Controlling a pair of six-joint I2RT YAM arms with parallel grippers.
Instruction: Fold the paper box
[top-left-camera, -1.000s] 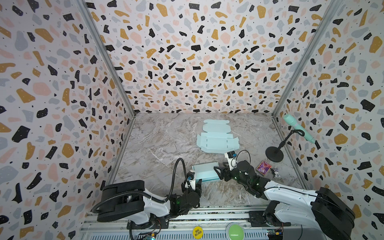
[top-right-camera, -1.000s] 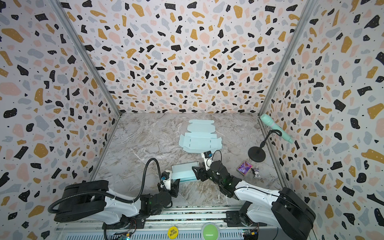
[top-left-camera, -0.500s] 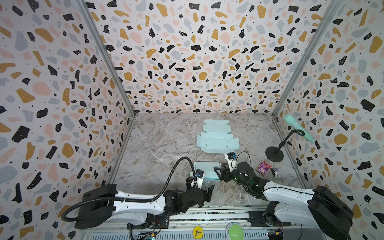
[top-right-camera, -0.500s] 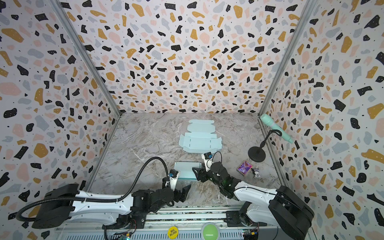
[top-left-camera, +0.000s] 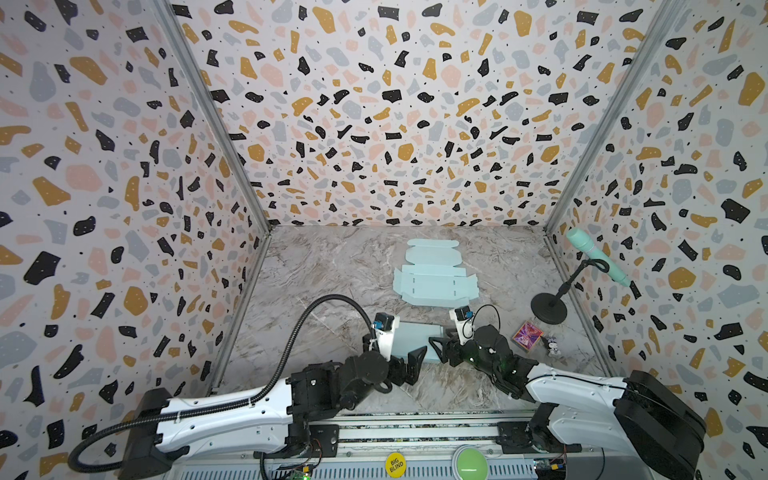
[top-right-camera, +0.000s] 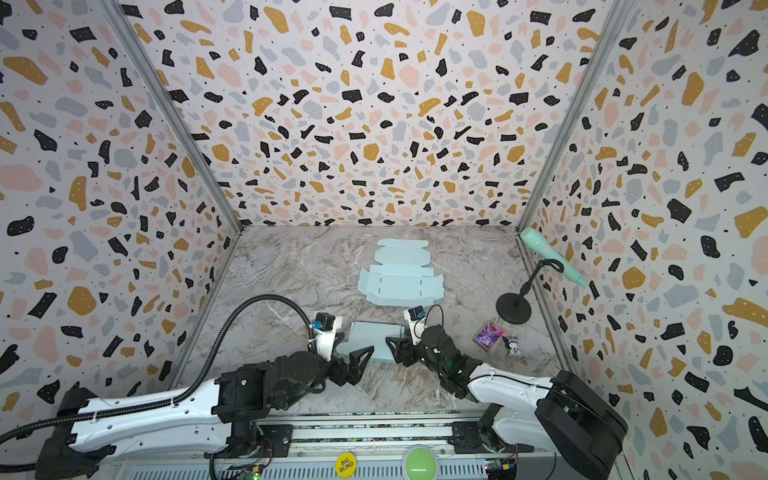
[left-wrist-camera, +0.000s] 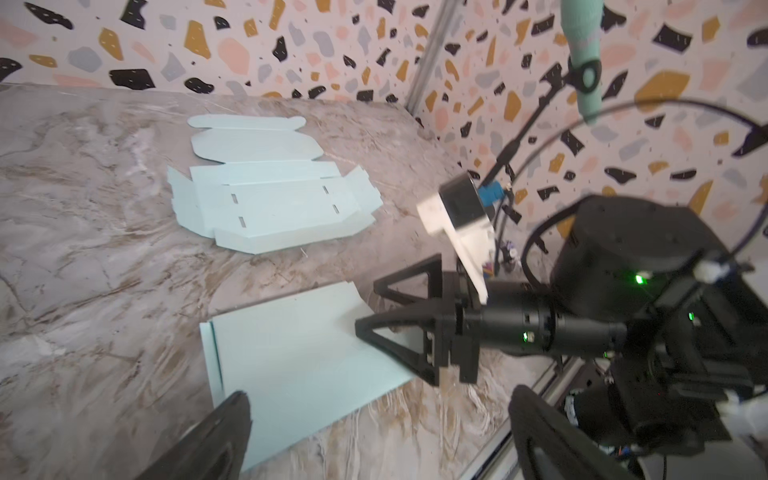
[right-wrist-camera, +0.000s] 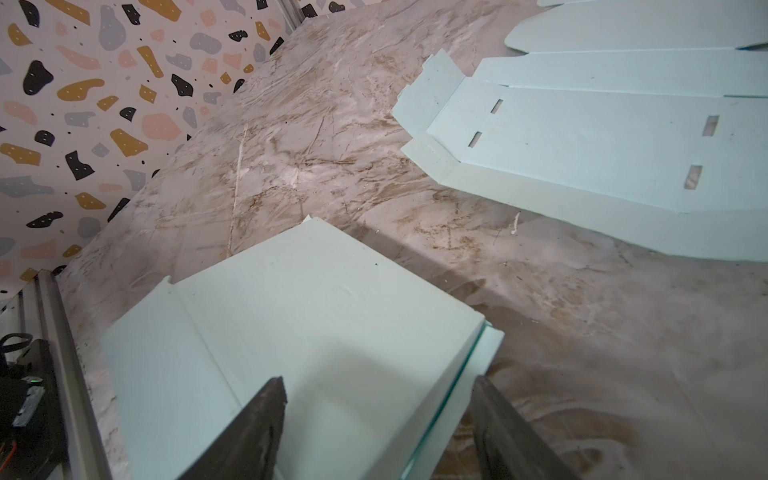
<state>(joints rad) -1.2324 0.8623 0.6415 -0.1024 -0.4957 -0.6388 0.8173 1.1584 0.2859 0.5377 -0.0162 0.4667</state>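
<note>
A pale blue folded paper box (top-left-camera: 415, 338) (top-right-camera: 374, 336) lies on the marble floor near the front. My left gripper (top-left-camera: 409, 365) (top-right-camera: 357, 361) is raised well above its left end and is open wide. In the left wrist view one finger (left-wrist-camera: 220, 436) hangs over the box's (left-wrist-camera: 291, 353) near corner and nothing is between the jaws. My right gripper (top-left-camera: 438, 349) (right-wrist-camera: 378, 415) is open at the box's right end. One of its fingers is over the box's top (right-wrist-camera: 316, 324) and the other is beside the side flap. A flat unfolded box blank (top-left-camera: 434, 278) (right-wrist-camera: 602, 137) lies further back.
A mint microphone (top-left-camera: 594, 255) on a black stand with a round base (top-left-camera: 548, 307) is at the right wall. A small colourful card packet (top-left-camera: 527, 334) and a tiny figurine (top-left-camera: 552, 347) lie behind my right arm. Terrazzo walls enclose three sides.
My left gripper rose well above the box's left end and opened wide. The right gripper has stayed at the box's right end.
</note>
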